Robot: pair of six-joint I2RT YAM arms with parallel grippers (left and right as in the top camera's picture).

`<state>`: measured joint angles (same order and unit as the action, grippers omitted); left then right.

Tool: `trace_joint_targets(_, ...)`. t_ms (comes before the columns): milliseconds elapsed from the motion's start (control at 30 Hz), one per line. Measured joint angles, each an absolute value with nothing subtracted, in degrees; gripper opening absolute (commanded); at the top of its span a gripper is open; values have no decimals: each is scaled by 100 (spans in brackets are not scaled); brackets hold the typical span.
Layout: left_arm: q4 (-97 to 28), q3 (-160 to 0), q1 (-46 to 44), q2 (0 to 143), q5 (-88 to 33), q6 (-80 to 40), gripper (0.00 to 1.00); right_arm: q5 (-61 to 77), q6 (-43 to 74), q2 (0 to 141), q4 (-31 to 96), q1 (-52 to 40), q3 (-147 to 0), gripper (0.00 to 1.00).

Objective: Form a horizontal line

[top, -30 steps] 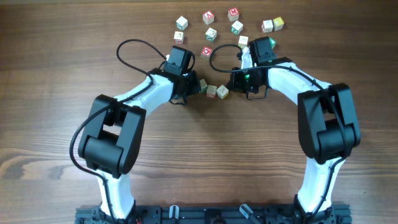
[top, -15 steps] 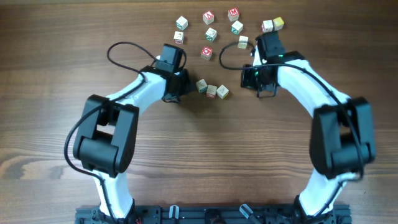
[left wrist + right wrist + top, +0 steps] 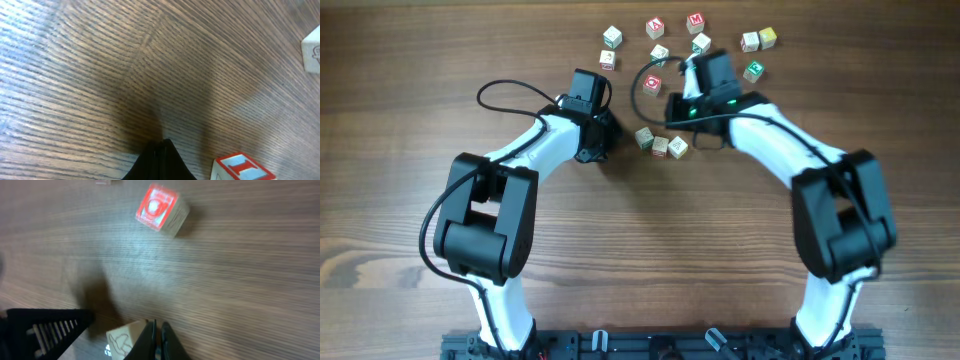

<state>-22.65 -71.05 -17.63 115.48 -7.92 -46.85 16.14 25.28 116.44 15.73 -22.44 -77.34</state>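
The row of three small whitish letter cubes (image 3: 661, 145) lies mid-table, its left cube slightly higher than the other two. My left gripper (image 3: 604, 136) is shut and empty, low over the wood just left of the row. In the left wrist view its closed fingertips (image 3: 162, 144) point at bare wood, with a red-lettered cube (image 3: 239, 167) to the right. My right gripper (image 3: 665, 118) is shut, just above the row. In the right wrist view its closed tips (image 3: 157, 326) are in the air, clear of a cube with a bird drawing (image 3: 124, 339).
Several loose letter cubes lie scattered at the back, among them a red-faced one (image 3: 652, 84) that also shows in the right wrist view (image 3: 160, 209), a green one (image 3: 753, 70), and a pair (image 3: 758, 40). The left gripper's black body (image 3: 45, 325) shows in the right wrist view.
My right arm has swung left, from right of the row to just above it. My left gripper has drawn back slightly left from the row. The cubes have stayed put.
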Motion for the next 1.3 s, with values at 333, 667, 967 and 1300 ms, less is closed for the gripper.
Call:
trace_joint_targets(333, -2418, -6989, -1750, 11441, -576, -5837, 4, 1649, 2917, 11926, 1315, -2585, -7728, 5)
trace_joint_targets(667, -2790, -6984, -1577, 11367, -414, -6945, 4, 1723, 2980, 11926, 1448, -2582, -7730, 5)
trace_joint_targets(967, -2788, -6984, -1577, 11365, -410, -7067, 4, 1949, 2980, 11926, 1516, -2582, -7730, 5)
trace_joint_targets(1300, -2705, -6958, -1575, 11360, -532, -6604, 4, 1951, 3000, 11926, 1496, -2582, -7730, 5)
